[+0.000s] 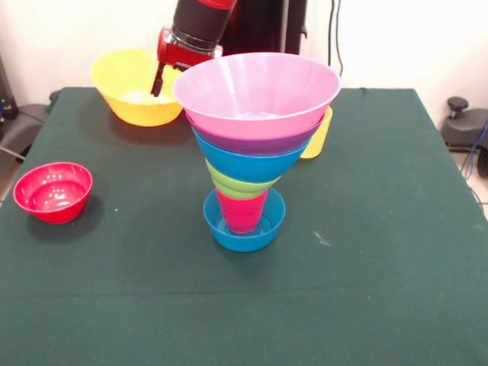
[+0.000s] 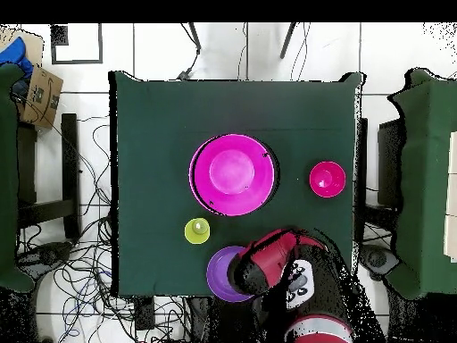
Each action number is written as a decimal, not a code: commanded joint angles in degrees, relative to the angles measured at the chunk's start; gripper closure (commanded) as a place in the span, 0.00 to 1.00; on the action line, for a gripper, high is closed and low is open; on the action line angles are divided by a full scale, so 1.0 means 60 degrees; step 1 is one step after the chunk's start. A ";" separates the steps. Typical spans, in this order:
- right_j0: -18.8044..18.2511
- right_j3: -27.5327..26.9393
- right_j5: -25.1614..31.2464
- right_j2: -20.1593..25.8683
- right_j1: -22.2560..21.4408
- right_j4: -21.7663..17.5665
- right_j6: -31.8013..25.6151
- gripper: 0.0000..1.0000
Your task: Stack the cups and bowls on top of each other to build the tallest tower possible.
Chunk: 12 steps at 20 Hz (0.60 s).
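Stacking job, tower part-built; entry as I read it from the remote desk.

- Tower (image 1: 245,164): stands mid-table. Small blue bowl (image 1: 244,227) is the base, with the red cup (image 1: 242,212) standing in it. Above come the lime green bowl (image 1: 238,187), the medium blue bowl (image 1: 248,162), a purple bowl (image 1: 252,140) and the large pink bowl (image 1: 255,90) on top.
- Loose pieces:
  - Large yellow bowl (image 1: 133,91) at the far corner.
  - Small red bowl (image 1: 53,191), well apart from the tower, near the table edge.
  - Yellow cup (image 1: 320,136) just behind the tower.
  - Second purple bowl (image 2: 223,273), seen from overhead beside the arm.
- Gripper (image 1: 162,76): hangs at the yellow bowl's rim, on the side nearer the tower. The jaws are released; I cannot tell whether they touch the rim.
- Step in hand, by my judgement: fetching the yellow bowl as the next layer.
- Next move calls for: a firm hold on that rim, a lift clear above the pink bowl, and a centred, gentle set-down. The tower is top-heavy on a narrow cup, so any sideways nudge could tip it.
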 commanded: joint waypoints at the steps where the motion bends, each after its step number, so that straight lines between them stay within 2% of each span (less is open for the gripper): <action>1: -0.0093 -0.0154 0.0346 0.1075 -0.0022 -0.0032 -0.1067 0.00; 7: 0.0205 -0.0190 0.0726 0.0705 -0.0170 -0.0133 -0.1036 0.00; 12: 0.0180 -0.0435 0.0181 0.0560 0.0395 -0.0466 -0.0602 0.00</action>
